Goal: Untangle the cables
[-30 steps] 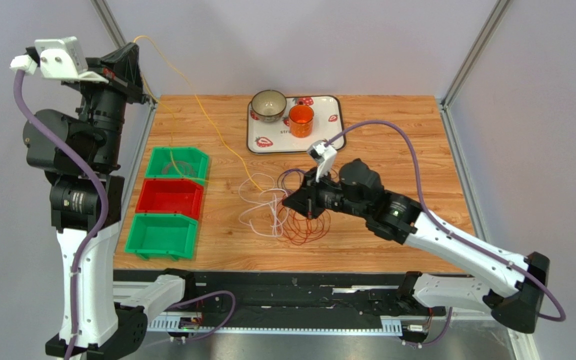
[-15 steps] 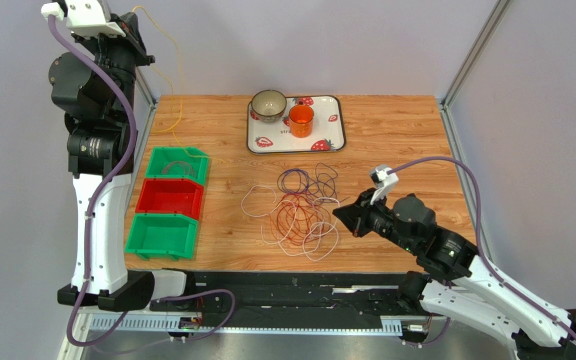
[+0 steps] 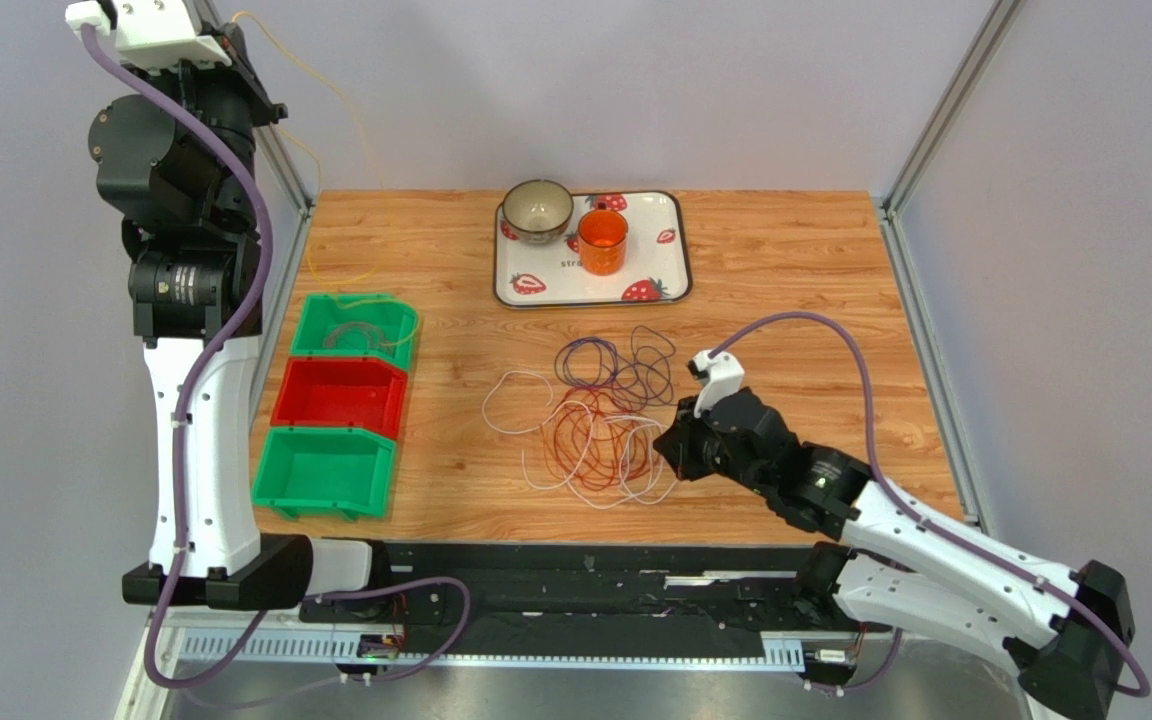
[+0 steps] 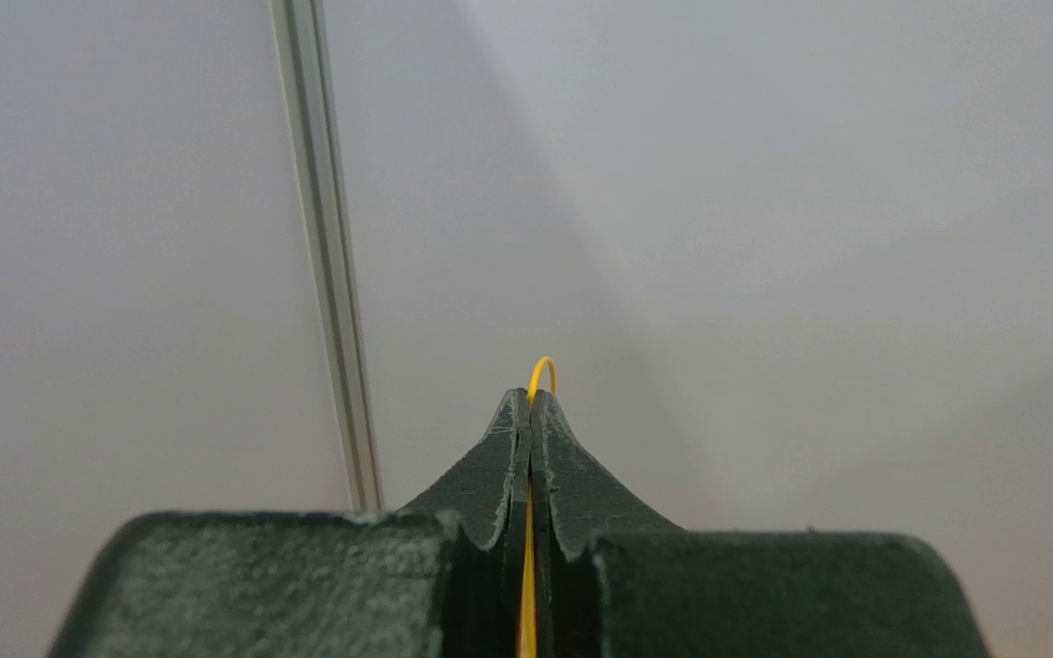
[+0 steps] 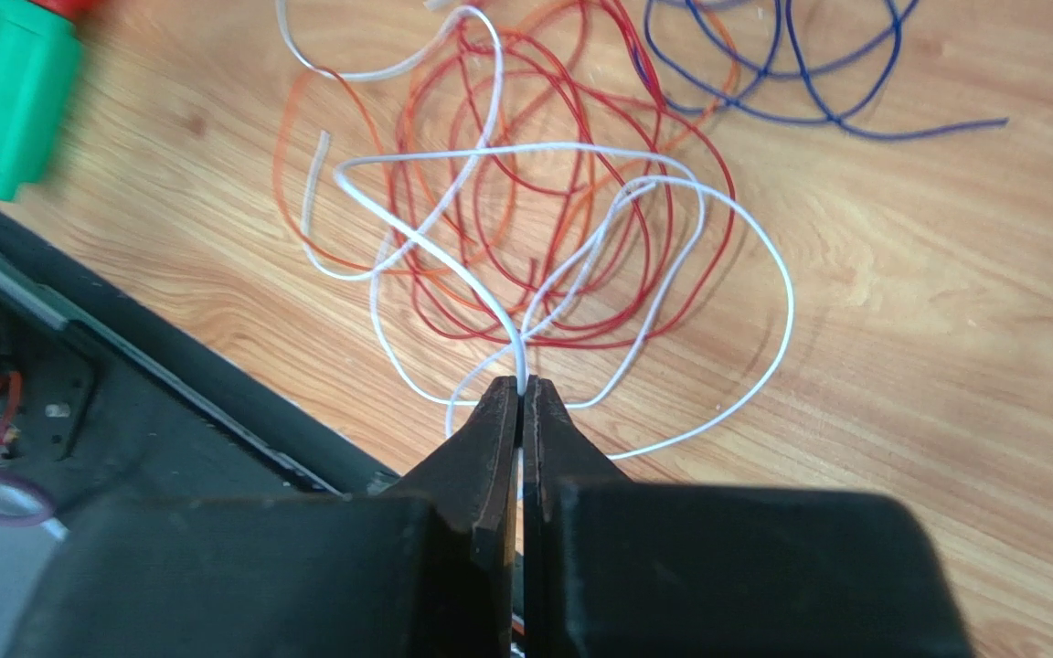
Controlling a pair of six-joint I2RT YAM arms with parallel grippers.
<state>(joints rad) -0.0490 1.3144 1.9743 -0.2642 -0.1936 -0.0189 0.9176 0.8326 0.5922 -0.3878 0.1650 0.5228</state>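
Observation:
The cables [image 3: 597, 432] lie in a loose tangle on the wooden table: red and orange loops [image 5: 587, 165], purple ones [image 3: 612, 360] behind them, and white ones [image 3: 515, 405] across them. My right gripper [image 3: 669, 446] sits low at the tangle's right edge. In the right wrist view it [image 5: 523, 388] is shut on a white cable [image 5: 520, 359]. My left gripper [image 3: 244, 48] is raised high at the far left. There it [image 4: 532, 400] is shut on a thin yellow cable [image 4: 542, 365]. That yellow cable [image 3: 301, 63] arcs down toward the top green bin.
Three bins stand in a column at the left: green [image 3: 357, 333], red [image 3: 339, 398], green [image 3: 319, 470]. A strawberry-print tray [image 3: 672, 282] at the back holds a bowl [image 3: 537, 210] and an orange cup [image 3: 602, 240]. A black rail [image 5: 148, 357] runs along the near table edge.
The left arm stayed raised and drew the yellow cable out of the tangle toward the green bin. The right gripper pulled back from the tangle's middle to its right edge.

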